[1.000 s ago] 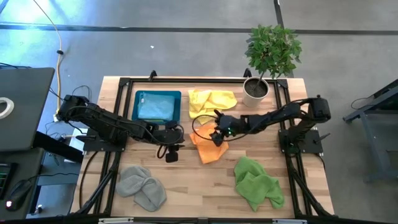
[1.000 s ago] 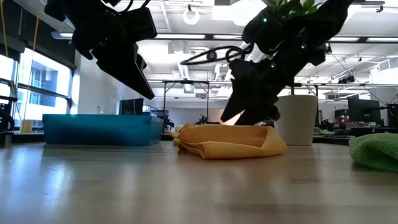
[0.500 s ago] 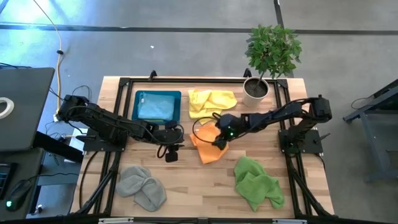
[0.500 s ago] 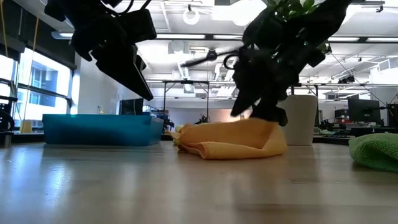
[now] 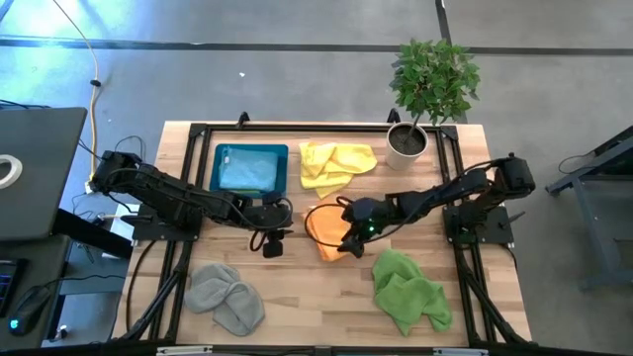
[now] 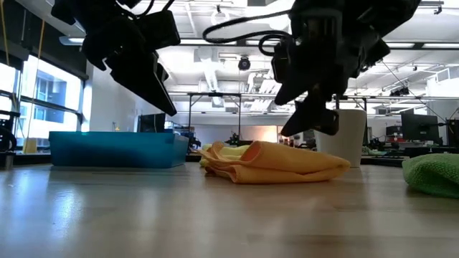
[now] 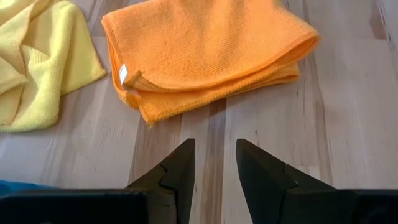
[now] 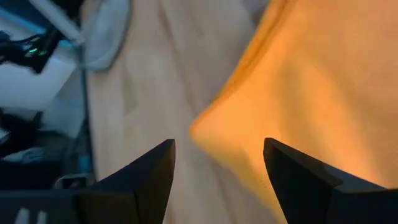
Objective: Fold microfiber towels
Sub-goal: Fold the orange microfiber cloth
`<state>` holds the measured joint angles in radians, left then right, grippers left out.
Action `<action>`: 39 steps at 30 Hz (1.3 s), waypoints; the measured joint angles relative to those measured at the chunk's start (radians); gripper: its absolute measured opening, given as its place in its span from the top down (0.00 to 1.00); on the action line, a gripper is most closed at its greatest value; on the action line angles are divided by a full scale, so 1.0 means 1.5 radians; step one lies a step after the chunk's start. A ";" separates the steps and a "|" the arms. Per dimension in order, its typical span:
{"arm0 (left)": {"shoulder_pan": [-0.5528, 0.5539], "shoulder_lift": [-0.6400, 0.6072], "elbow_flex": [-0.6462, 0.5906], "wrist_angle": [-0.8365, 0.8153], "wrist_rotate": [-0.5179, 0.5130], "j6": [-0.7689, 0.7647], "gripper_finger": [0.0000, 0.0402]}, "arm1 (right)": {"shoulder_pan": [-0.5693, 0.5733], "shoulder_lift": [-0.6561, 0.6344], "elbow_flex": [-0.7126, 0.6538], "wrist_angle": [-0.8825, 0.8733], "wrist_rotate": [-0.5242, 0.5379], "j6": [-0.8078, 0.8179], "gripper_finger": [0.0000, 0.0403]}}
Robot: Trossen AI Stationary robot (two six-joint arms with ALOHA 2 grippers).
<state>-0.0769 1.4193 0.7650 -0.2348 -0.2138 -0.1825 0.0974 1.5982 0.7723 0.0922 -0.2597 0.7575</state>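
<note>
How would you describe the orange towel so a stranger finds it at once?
Start at the potted plant in the table's far right corner. Move toward the table's middle, past the crumpled yellow towel. The orange towel lies there, folded flat, between both arms.

The wooden table (image 5: 297, 297) carries a teal tray (image 5: 249, 168), a yellow towel (image 5: 336, 161) beside it, a folded orange towel (image 5: 326, 230) near the middle, a grey towel (image 5: 225, 294), a green towel (image 5: 408, 290) and a potted plant (image 5: 407, 144).
</note>
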 joint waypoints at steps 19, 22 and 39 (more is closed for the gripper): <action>0.000 0.000 0.000 0.038 0.013 0.021 0.74 | 0.177 -0.016 0.000 -0.084 0.311 -0.401 0.41; -0.003 0.000 0.000 0.085 0.036 0.060 0.74 | 0.193 -0.046 0.000 -0.133 0.311 -0.383 0.41; -0.006 0.089 0.009 0.310 0.027 0.102 0.66 | 0.255 -0.121 -0.002 -0.442 0.419 -0.233 0.41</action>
<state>-0.0862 1.5523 0.7786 0.2302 -0.1727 -0.0294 0.4805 1.4164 0.7700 -0.5713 0.3685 0.4076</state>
